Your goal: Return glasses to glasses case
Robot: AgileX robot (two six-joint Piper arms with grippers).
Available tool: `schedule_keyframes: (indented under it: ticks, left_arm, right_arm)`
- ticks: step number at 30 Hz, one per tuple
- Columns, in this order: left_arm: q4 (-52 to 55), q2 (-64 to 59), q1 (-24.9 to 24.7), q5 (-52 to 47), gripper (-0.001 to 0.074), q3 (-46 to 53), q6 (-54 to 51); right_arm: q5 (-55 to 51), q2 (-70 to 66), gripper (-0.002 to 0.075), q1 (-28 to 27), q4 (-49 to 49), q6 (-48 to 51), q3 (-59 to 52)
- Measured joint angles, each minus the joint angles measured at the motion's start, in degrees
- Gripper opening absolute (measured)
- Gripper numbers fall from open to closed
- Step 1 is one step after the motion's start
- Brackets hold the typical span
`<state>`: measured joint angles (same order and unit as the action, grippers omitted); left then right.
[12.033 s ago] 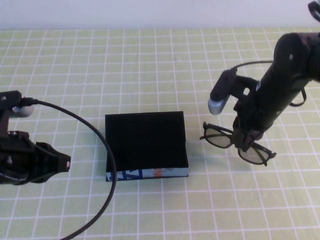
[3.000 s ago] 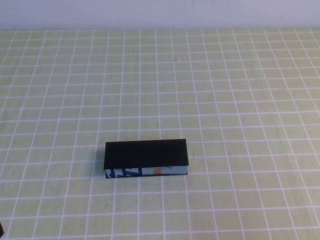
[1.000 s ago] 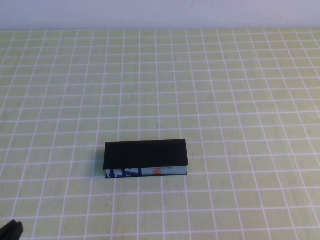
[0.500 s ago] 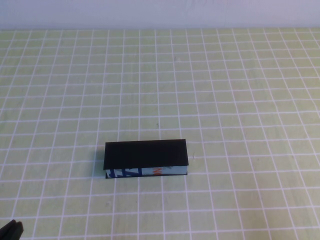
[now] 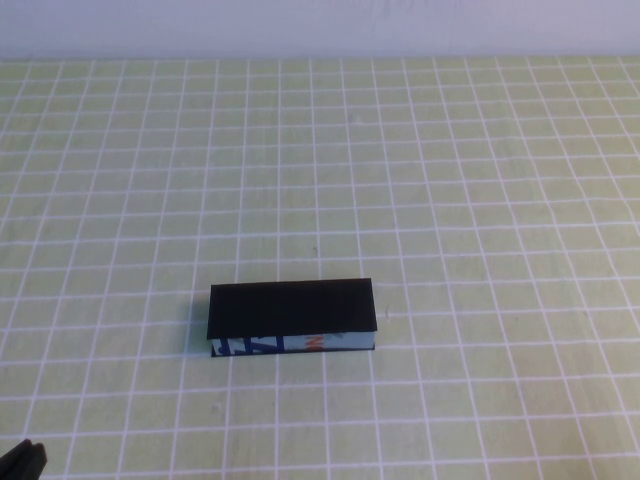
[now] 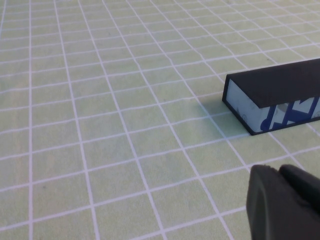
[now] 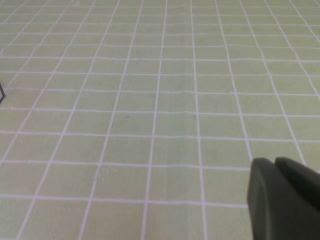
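The glasses case (image 5: 292, 317) lies with its lid down near the middle of the table, black on top, its light blue printed strip facing me. One end of it shows in the left wrist view (image 6: 274, 97). The glasses are hidden from every view. My left gripper (image 6: 277, 170) is shut and empty, low over the mat, short of the case's left end; only its tip (image 5: 22, 462) shows at the near left corner of the high view. My right gripper (image 7: 274, 161) is shut and empty over bare mat, outside the high view.
A yellow-green mat with a white grid (image 5: 450, 180) covers the table. A pale wall (image 5: 320, 25) runs along the far edge. A dark corner (image 7: 1, 93) shows at the edge of the right wrist view.
The case stood open 12 s ago with the glasses beside it at the right gripper; now it is closed, the glasses are out of sight and both arms are pulled back. Nothing but the right gripper moved in the last second.
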<state>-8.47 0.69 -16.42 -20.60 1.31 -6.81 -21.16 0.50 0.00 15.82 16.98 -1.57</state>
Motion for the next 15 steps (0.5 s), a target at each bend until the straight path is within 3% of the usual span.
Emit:
schedule_keyframes:
  ticks: [15]
  left_arm:
    - [0.0,0.0,0.0,0.0,-0.0003,0.0,0.0]
  right_arm:
    - [0.0,0.0,-0.0017,0.0,0.4,0.0,0.0]
